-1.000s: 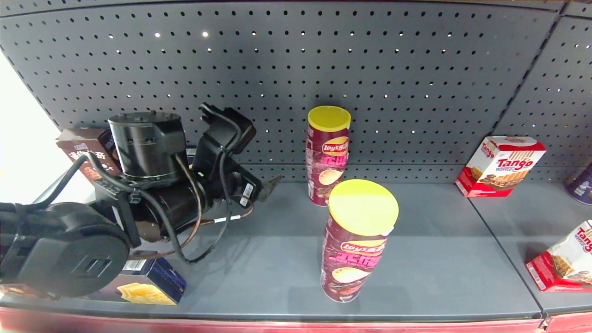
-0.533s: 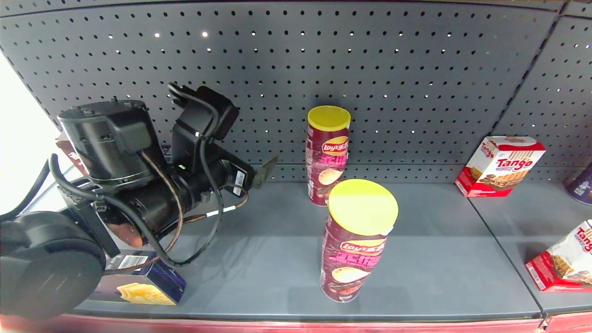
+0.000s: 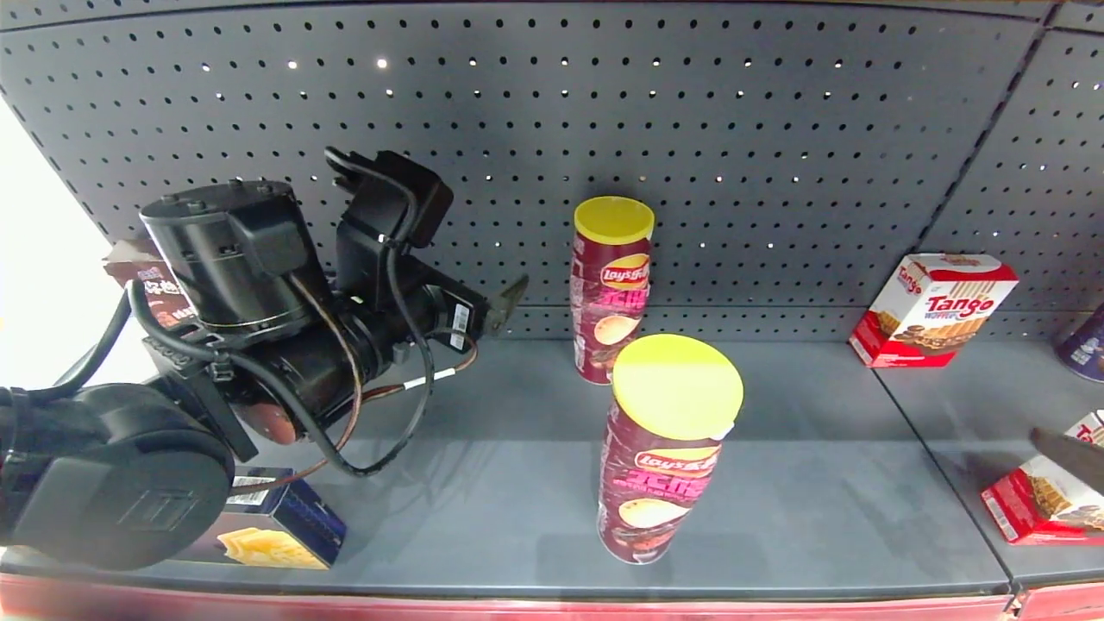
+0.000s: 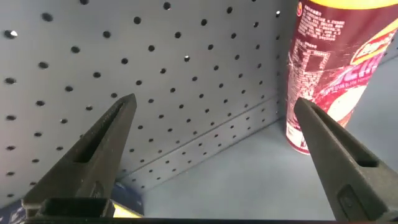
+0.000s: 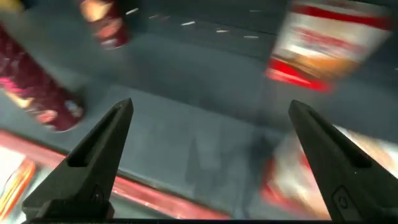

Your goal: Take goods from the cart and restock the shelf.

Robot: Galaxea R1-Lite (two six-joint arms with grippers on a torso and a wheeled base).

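- Head view: the rear chip can (image 3: 611,289) stands upright on the shelf (image 3: 483,483) at mid-frame, against the pegboard (image 3: 690,103); the front chip can (image 3: 660,457) stands upright nearer the shelf's edge
- The left gripper (image 4: 212,102) hangs at centre left, near the rear chip can; fingers spread wide, empty
- The right gripper (image 5: 210,104) sits at the lower right edge; fingers likewise spread, holding nothing
- A red wafer box (image 3: 936,306) stands at the right

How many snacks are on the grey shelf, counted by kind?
Tall maroon chip cans with yellow lids: 2
Red-and-white cardboard wafer boxes: 2
Dark blue cardboard box: 1
Brown cardboard box: 1
Dark purple item at the shelf's right edge, kind unclear: 1
Total: 7
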